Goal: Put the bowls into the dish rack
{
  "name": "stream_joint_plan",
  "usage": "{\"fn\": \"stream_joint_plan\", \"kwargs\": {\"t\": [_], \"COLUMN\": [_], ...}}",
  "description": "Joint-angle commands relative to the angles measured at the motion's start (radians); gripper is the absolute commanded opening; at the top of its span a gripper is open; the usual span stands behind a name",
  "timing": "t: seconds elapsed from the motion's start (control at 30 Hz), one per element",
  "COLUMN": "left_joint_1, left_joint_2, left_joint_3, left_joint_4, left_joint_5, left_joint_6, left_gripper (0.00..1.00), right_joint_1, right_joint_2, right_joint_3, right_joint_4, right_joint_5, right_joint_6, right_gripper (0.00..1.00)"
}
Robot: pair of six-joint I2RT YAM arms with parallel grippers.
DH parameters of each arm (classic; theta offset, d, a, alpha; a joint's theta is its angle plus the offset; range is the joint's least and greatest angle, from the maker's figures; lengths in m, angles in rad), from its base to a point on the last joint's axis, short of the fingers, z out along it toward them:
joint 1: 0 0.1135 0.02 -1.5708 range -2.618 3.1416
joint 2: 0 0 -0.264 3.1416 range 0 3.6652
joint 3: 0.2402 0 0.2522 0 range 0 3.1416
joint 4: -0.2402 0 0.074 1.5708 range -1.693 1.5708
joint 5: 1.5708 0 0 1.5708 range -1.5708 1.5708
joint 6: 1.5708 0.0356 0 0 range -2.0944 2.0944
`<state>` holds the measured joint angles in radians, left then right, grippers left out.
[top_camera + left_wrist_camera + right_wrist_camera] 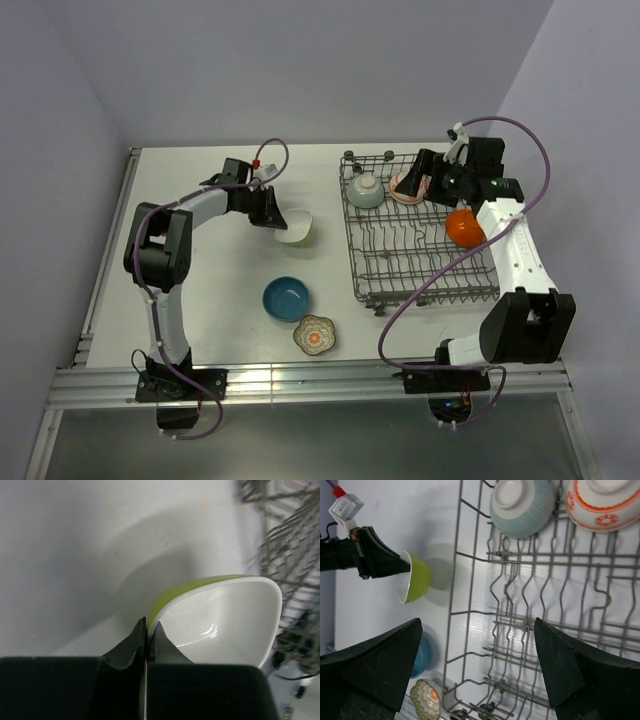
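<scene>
My left gripper [270, 208] is shut on the rim of the white squarish bowl [297, 228], which has a green underside. It holds the bowl tilted, left of the dish rack [420, 262]. In the left wrist view the fingertips [136, 641] pinch the rim of the white bowl [225, 620]. My right gripper [422, 178] hangs open and empty over the rack's far end [520, 630]. In the rack are a pale teal bowl [365, 190], an orange-white bowl [406, 187] and a bowl showing an orange underside [465, 228]. On the table are a deep blue bowl [287, 299] and a floral bowl [315, 334].
The right wrist view shows the teal bowl [522, 502] and orange-white bowl [605, 502] upside down between tines, and the left gripper [380, 560] with the white bowl [412, 577]. The rack's wire side [295, 540] is just right of the held bowl.
</scene>
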<state>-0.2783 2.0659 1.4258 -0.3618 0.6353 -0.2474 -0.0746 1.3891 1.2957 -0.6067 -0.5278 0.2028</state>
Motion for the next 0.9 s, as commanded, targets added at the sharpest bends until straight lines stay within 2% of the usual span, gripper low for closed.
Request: {"fn": "stream_joint_plan", "kwargs": {"t": [0.0, 0.17, 0.27, 0.3, 0.4, 0.43, 0.53, 0.7, 0.87], "left_joint_1": [0.040, 0.037, 0.027, 0.024, 0.008, 0.002, -0.007, -0.012, -0.024], "left_joint_2": [-0.163, -0.240, -0.256, -0.260, -0.273, -0.273, -0.260, -0.213, -0.205], "left_joint_3": [-0.031, -0.059, -0.093, -0.125, -0.189, -0.208, -0.266, -0.315, -0.341], "left_joint_4": [0.199, 0.466, 0.667, 0.790, 0.947, 1.057, 1.234, 1.417, 1.457], "left_joint_5": [0.183, 0.257, 0.300, 0.306, 0.300, 0.297, 0.280, 0.264, 0.248], "left_joint_6": [-0.178, -0.407, -0.587, -0.674, -0.813, -0.848, -0.967, -1.115, -1.130], "left_gripper": [0.00, 0.00, 0.00, 0.00, 0.00, 0.00, 0.00, 0.00, 0.00], "right_joint_1": [0.027, 0.067, 0.134, 0.150, 0.205, 0.216, 0.254, 0.306, 0.332], "right_joint_2": [-0.041, -0.042, -0.018, -0.016, -0.022, -0.019, -0.006, 0.031, 0.070], "right_joint_3": [0.007, 0.026, 0.072, 0.076, 0.073, 0.074, 0.085, 0.123, 0.178], "right_joint_4": [0.102, 0.156, 0.130, 0.125, 0.140, 0.140, 0.159, 0.179, 0.173], "right_joint_5": [-0.052, -0.067, -0.064, -0.069, -0.107, -0.135, -0.170, -0.175, -0.170], "right_joint_6": [0.107, 0.179, 0.198, 0.189, 0.190, 0.199, 0.219, 0.213, 0.233], "right_gripper": [1.00, 1.00, 1.00, 1.00, 1.00, 1.00, 1.00, 1.00, 1.00]}}
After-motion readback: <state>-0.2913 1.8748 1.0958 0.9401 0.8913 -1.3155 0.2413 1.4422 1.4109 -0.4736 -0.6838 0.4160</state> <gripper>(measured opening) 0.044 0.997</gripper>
